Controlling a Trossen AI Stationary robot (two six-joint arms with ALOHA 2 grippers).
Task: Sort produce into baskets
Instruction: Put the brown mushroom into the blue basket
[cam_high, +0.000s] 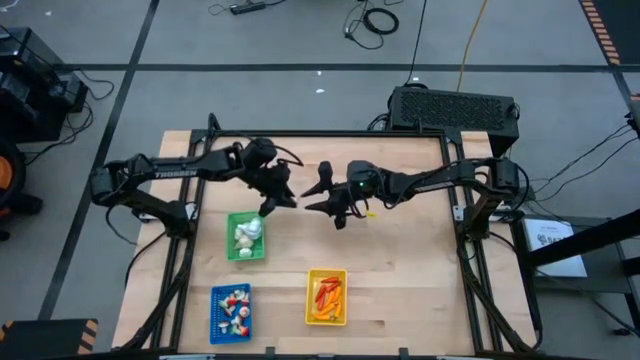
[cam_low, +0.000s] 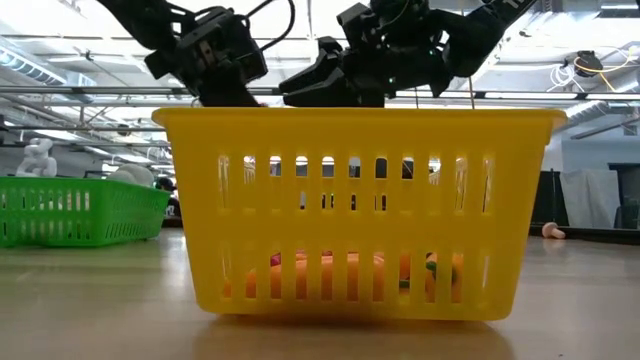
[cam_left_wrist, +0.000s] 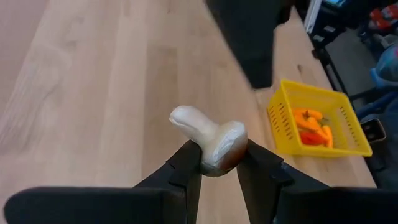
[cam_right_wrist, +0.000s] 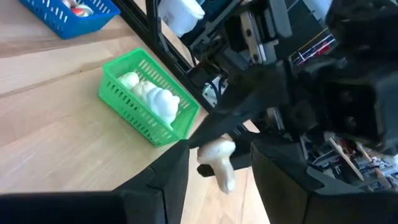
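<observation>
Yellow basket (cam_high: 326, 297) sitting nearest, holding orange and red pieces. Left gripper (cam_left_wrist: 219, 163) pinching white mushroom (cam_left_wrist: 211, 142), hanging just past green basket (cam_high: 245, 237), probably for handover to right gripper. Right gripper (cam_right_wrist: 214, 165) waiting alongside, fingers spread, empty.

The wooden table (cam_high: 400, 270) carries three baskets, all on the near side of the two grippers that hang over its middle. The green basket (cam_high: 246, 237) sits just below the left gripper (cam_high: 270, 205), the yellow basket (cam_high: 326, 297) lies nearer still, below the right gripper (cam_high: 335, 208), and the blue basket (cam_high: 231, 312) stands at the near edge, beyond the green one.
</observation>
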